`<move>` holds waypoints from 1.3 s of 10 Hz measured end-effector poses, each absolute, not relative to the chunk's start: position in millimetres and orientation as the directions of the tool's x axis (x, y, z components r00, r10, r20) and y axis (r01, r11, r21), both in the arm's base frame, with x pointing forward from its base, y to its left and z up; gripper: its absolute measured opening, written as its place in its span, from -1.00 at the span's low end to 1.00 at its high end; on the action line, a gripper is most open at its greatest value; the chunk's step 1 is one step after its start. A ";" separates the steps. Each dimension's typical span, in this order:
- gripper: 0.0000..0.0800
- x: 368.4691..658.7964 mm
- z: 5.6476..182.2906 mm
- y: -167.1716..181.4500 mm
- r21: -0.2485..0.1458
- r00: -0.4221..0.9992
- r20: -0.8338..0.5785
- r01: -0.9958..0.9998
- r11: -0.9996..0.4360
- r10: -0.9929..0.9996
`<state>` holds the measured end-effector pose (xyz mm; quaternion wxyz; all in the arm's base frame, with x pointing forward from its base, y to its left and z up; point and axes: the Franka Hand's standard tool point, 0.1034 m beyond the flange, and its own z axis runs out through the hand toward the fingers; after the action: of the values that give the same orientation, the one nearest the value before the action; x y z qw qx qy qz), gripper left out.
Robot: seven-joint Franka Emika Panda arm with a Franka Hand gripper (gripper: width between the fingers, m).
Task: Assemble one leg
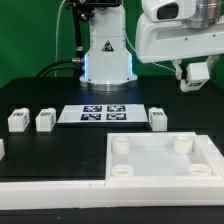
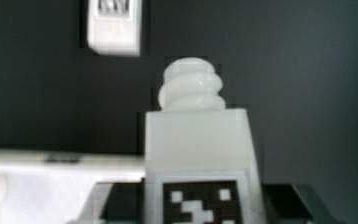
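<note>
My gripper [image 1: 195, 80] hangs in the air at the exterior view's right, above the table. It is shut on a leg [image 2: 202, 150], a white block with a black-and-white tag and a rounded threaded tip pointing away from the wrist. The dark fingers [image 2: 123, 202] press on both sides of the leg, level with its tag. Three more legs lie on the table: two at the left [image 1: 17, 121] [image 1: 45, 121] and one right of the middle [image 1: 157, 119]. One loose leg [image 2: 117, 25] also shows in the wrist view.
The big white tray-like part [image 1: 160, 178] with round corner sockets lies at the front right, and its edge shows in the wrist view [image 2: 34, 172]. The marker board [image 1: 103, 113] lies in the middle. The robot base [image 1: 105, 55] stands behind it.
</note>
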<state>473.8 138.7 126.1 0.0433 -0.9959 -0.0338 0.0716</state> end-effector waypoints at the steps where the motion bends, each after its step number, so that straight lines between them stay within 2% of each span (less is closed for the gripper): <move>1: -0.28 473.3 126.4 137.9 -0.091 0.995 -0.066 0.064 -0.994 0.070; 2: -0.28 483.9 131.5 135.6 -0.094 0.996 0.043 0.080 -0.992 0.077; 4: -0.28 537.0 158.5 118.6 -0.097 0.969 0.222 0.136 -0.986 0.112; 5: -0.28 563.4 160.6 111.6 -0.092 0.934 0.340 0.149 -0.985 0.110; 6: -0.28 575.5 155.9 113.0 -0.093 0.921 0.375 0.147 -0.985 0.102; 7: -0.28 588.1 164.9 115.8 -0.080 0.862 0.498 0.151 -0.985 0.091; 9: -0.28 582.0 157.8 111.0 -0.066 0.810 0.581 0.145 -0.987 0.080; 13: -0.28 582.2 154.7 110.6 -0.067 0.820 0.567 0.146 -0.987 0.082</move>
<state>582.2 110.6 154.7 0.0536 -0.9523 -0.0599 -0.2943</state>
